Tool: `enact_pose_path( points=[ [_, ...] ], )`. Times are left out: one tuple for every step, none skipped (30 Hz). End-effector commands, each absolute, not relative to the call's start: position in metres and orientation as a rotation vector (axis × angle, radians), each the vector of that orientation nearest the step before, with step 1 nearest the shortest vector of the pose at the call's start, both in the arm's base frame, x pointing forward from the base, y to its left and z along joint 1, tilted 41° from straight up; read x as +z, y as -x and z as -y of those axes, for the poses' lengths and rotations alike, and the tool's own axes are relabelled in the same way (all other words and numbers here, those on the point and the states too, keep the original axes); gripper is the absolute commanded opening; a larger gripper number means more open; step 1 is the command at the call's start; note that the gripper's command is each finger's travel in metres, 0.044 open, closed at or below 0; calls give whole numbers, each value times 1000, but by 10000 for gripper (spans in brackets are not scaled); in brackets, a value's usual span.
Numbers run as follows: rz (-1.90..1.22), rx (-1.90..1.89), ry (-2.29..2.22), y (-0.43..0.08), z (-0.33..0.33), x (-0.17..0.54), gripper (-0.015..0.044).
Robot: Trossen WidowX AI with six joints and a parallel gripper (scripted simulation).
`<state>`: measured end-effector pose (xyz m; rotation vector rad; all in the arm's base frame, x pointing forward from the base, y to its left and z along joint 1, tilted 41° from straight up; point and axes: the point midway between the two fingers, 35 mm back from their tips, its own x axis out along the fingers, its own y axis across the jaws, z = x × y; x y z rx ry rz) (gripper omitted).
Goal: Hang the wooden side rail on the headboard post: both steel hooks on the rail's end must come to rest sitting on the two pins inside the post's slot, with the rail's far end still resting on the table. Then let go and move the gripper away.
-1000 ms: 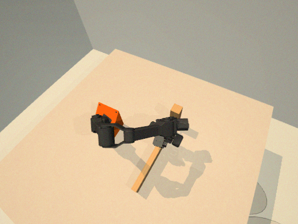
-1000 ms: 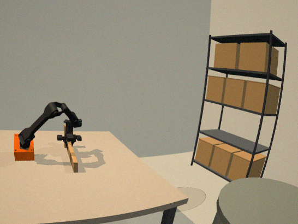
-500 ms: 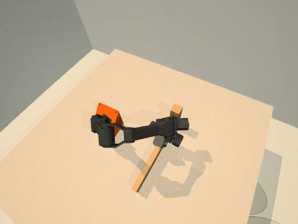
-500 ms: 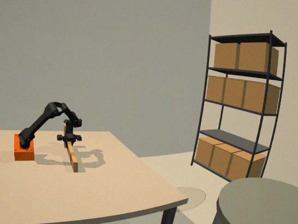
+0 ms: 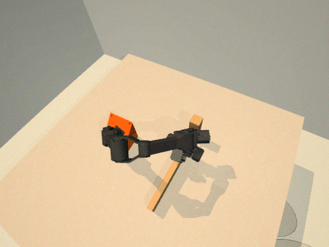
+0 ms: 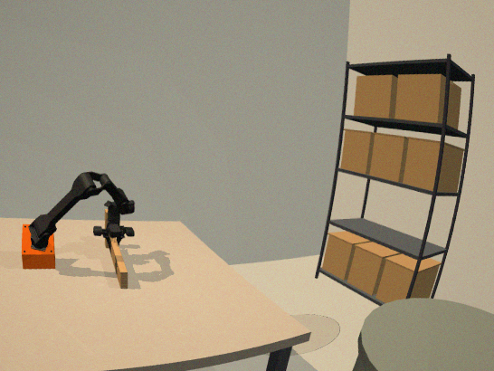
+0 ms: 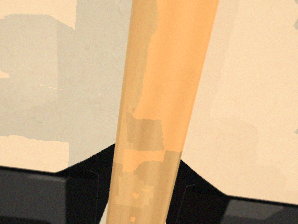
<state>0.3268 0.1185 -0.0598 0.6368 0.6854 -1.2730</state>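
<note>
The wooden side rail (image 5: 164, 184) (image 6: 118, 262) (image 7: 165, 95) is a long light-wood bar. Its far end rests on the table (image 5: 75, 181) (image 6: 181, 280) and its near end is raised toward the headboard post (image 5: 196, 121) (image 6: 107, 215), a short upright wooden block. My gripper (image 5: 187, 156) (image 6: 113, 232) (image 7: 142, 147) is shut on the rail near its post end, right beside the post. The hooks, the slot and the pins are hidden by the arm and gripper, so I cannot tell whether they touch.
The arm's orange base block (image 5: 122, 128) (image 6: 38, 253) stands left of the rail. Beyond the table, a metal shelf (image 6: 398, 181) with cardboard boxes stands on the floor, and a round grey object (image 6: 430, 335) is at the bottom right.
</note>
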Motion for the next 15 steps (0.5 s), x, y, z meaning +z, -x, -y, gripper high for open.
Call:
enact_pose_path(
  points=[
    [-688,-1260,-640,-326,-125,-58,0],
    [-688,-1260,-640,-326,-125,-58,0],
    [-688,-1260,-640,-326,-125,-59,0],
    [-688,-1260,-640,-326,-125,-59,0],
    [-688,-1260,-640,-326,-125,-59,0],
    [-688,-1260,-640,-326,-125,-59,0],
    [-688,-1260,-640,-326,-125,-59,0],
    [-688,-1260,-640,-326,-125,-59,0],
    [-688,-1260,-640,-326,-125,-60,0],
    [-688,-1260,-640,-326,-125,-60,0],
    [-688,-1260,-640,-326,-125,-60,0],
    [-688,-1260,-640,-326,-125,-60,0],
    [-688,-1260,-640,-326,-125,-60,0],
    [-688,-1260,-640,-326,-125,-60,0],
    [-688,-1260,-640,-326,-125,-60,0]
  ],
)
